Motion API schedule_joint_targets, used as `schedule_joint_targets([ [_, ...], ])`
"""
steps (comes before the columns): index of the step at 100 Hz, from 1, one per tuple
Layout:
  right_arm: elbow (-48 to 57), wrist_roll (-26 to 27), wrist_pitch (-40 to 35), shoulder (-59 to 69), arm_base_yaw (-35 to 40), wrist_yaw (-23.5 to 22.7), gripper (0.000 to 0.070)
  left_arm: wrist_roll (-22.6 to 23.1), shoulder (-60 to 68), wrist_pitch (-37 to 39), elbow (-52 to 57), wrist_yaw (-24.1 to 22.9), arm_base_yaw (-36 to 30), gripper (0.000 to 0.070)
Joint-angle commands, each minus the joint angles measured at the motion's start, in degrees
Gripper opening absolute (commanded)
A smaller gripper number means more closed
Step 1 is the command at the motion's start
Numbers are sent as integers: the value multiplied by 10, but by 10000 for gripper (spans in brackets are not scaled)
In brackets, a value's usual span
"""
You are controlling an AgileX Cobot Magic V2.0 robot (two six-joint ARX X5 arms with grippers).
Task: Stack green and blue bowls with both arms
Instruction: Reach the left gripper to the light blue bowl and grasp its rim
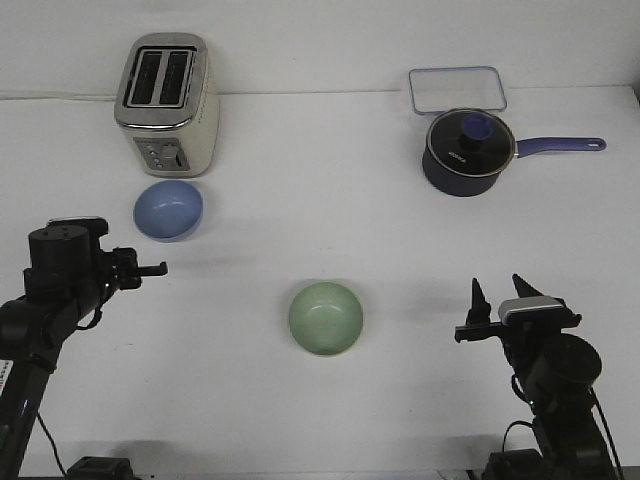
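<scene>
The light blue bowl (168, 210) sits upright on the white table, left of centre, just in front of the toaster. The pale green bowl (326, 318) sits upright near the middle front of the table. Both are empty and apart from each other. My left gripper (150, 268) hovers at the left, below and left of the blue bowl, with its prongs pointing right. They are shut, with nothing between them. My right gripper (499, 292) is at the front right, well to the right of the green bowl, with its two prongs apart and empty.
A cream and silver toaster (168, 105) stands at the back left. A dark navy saucepan (466, 152) with a purple handle stands at the back right. A clear rectangular container (456, 88) lies behind it. The table's far edge (320, 93) meets the wall.
</scene>
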Motion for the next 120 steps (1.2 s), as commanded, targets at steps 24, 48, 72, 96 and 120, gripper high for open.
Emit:
schedule_joint_targets([
  [24,6,4,8,0,1,0,448,-2,9,-5,12,-1,0,556],
  [48,6,4,9,0,1,0,448,-2,106,5,71,-1,27,555],
  [72,6,4,9,0,1,0,448,-9,296,-7,197,2,69,555],
  [96,6,4,9,0,1,0,448,-9,439,0,268,12,79,535],
  [120,6,4,9,0,1,0,448,-12,503,14,273,12,79,265],
])
